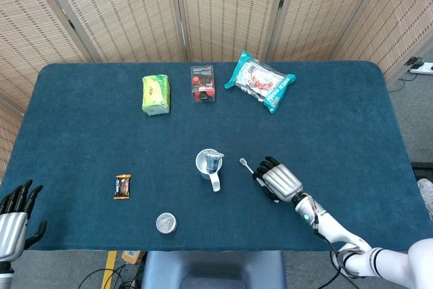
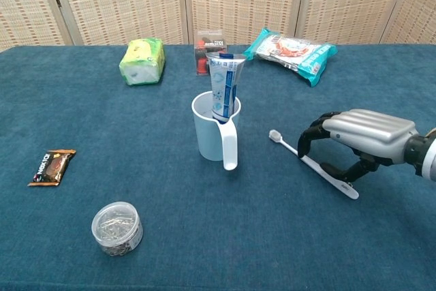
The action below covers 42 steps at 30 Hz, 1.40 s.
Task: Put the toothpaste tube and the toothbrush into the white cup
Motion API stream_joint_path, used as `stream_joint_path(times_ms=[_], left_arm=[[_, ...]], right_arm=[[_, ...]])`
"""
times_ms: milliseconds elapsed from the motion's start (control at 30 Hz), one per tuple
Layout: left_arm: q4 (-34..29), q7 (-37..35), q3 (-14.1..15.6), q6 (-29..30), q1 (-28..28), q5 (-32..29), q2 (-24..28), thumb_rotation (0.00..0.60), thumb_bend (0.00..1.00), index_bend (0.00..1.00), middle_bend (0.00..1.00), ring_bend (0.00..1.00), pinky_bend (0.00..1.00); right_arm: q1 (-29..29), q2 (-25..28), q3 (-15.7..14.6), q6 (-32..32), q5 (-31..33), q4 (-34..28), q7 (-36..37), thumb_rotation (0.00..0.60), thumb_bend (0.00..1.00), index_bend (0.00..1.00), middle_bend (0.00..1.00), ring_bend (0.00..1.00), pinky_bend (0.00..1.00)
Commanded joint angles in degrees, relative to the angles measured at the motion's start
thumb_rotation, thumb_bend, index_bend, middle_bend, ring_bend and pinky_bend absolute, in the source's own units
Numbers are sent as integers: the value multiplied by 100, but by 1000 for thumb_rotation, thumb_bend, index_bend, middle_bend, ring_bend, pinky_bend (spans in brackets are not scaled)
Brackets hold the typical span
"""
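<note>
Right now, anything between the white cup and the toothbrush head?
Nothing: only bare blue cloth lies between the white cup and the toothbrush head, clearest in the chest view.

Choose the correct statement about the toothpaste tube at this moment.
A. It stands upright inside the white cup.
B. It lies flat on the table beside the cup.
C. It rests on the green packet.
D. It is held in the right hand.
A: the toothpaste tube stands upright in the white cup, its top above the rim, while the right hand is over the toothbrush on the table.
</note>
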Motion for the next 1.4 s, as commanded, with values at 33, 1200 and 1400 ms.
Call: stream_joint_path(times_ms=[33,1200,1400], left_arm=[[-5,-4,-4,2,0,-3,6,600,441,126,22,33,141],[-37,-70,1,-23,-7,-7,41,600,440,126,22,33,141],[-16,-82,7,-27,-2,-8,35,600,441,126,22,33,141]], right_arm=[[28,-52,-45,34,-114,-92,46,600,471,353,317,175,144],[-216,-666,181,462,-30,566,-176,600,115,318,306,175,144],[-115,-819,376,393,106,868,-131,600,138,317,307,174,144]])
